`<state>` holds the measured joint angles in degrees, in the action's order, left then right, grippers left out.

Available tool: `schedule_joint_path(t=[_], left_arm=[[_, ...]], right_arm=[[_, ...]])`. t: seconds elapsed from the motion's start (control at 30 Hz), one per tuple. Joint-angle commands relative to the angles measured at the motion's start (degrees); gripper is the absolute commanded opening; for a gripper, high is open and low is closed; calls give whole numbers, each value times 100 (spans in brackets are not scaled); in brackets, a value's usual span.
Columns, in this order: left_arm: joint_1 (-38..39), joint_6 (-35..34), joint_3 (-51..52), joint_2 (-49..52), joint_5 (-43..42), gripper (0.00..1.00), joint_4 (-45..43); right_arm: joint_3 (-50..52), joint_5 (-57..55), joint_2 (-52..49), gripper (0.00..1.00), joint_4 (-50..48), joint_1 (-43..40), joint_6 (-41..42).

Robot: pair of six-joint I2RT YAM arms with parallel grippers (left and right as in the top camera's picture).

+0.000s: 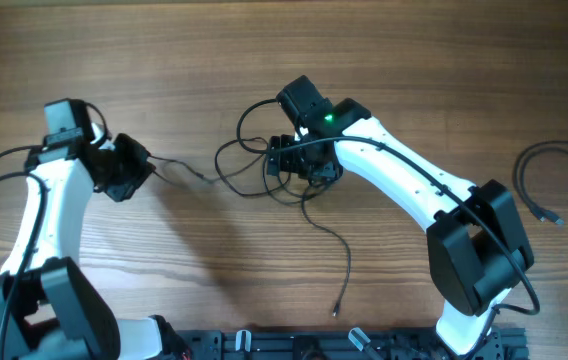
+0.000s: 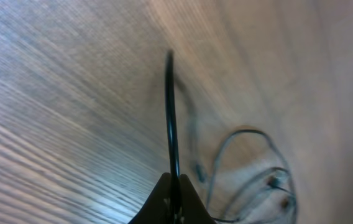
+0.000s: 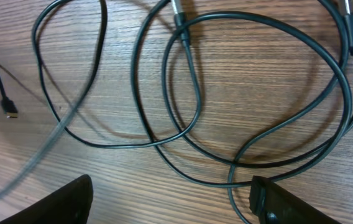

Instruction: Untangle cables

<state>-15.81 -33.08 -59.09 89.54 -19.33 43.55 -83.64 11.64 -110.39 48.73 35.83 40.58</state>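
Loose tail [image 1: 348, 265]: thin matte black cord; leaves the tangle in a soft S toward the arm bases; small plug end lies flat on the wood.
Left pincer [image 2: 173, 198]: dark wedge-shaped fingers pressed together, clamped on one strand; view blurred.
Held strand [image 2: 171, 112]: thin, round, glossy black; runs straight out from the left pincer, lifted off the wood; overhead it leads right to the tangle.
Right pincer [image 3: 171, 190]: two blunt dark fingers set wide apart, gripping nothing; placed over the tangle.
Tangle of cables [image 3: 197, 93]: smooth, rubbery black cords in overlapping oval loops that cross several times; lies mid-table between the arms.
Small plug [image 3: 7, 109]: short dark body, pale metal tip; just left of the loops.
Side cable [image 1: 539, 175]: separate black cord in an open hook curve; well apart, at the right edge.
Table [image 1: 164, 60]: brown wood, fine straight grain, matte.
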Motion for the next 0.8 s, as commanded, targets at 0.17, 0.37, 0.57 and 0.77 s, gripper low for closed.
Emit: schedule_joint_path(t=[0.17,0.37,0.57,0.77], left_arm=[[481,136,0,184,894,11,98],[841,136,0,184,538,10,350],[1084,140,0,184,527,24,354],[466,313,-2,76,546,18,474]], right_arm=[[667,-28,-85,74,-389,389,761],[684,197,-85,73,-741,542,785],[684,474,-85,67,-1010,546,890],[684,542,-85,72,-1165,601,-780]])
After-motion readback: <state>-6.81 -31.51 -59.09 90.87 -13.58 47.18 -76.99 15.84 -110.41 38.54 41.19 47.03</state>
